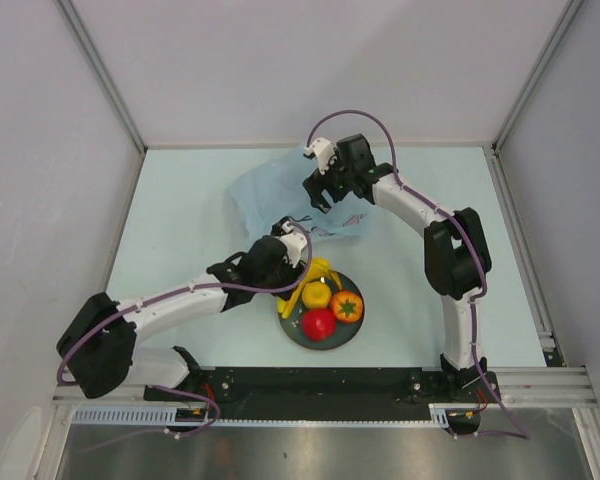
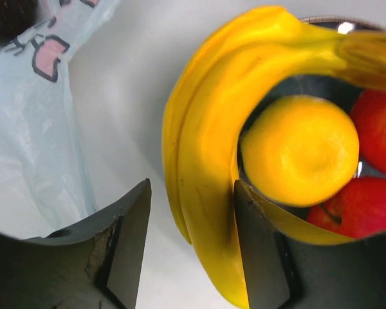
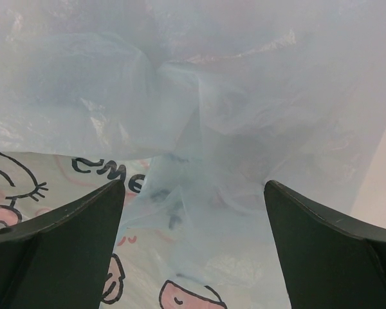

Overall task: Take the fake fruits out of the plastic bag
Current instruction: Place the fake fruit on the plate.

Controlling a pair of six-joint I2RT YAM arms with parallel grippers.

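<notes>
The banana bunch (image 1: 315, 275) lies on the rim of the dark teal plate (image 1: 325, 343), beside the yellow round fruit (image 1: 316, 294), the red apple (image 1: 318, 323) and the orange fruit (image 1: 347, 306). My left gripper (image 1: 305, 265) is open around the banana bunch (image 2: 199, 148). In the left wrist view (image 2: 192, 193) the right finger (image 2: 260, 251) touches the banana and the left finger stands apart. My right gripper (image 1: 316, 195) is open and empty just above the crumpled plastic bag (image 1: 275, 195), which fills the right wrist view (image 3: 199, 116). The purple ball is not clearly visible.
The yellow round fruit (image 2: 300, 149) and red fruit (image 2: 379, 129) crowd the plate right of the banana. An edge of the bag (image 2: 38, 129) lies left of the left gripper. White walls enclose the pale table (image 1: 180, 240) on three sides.
</notes>
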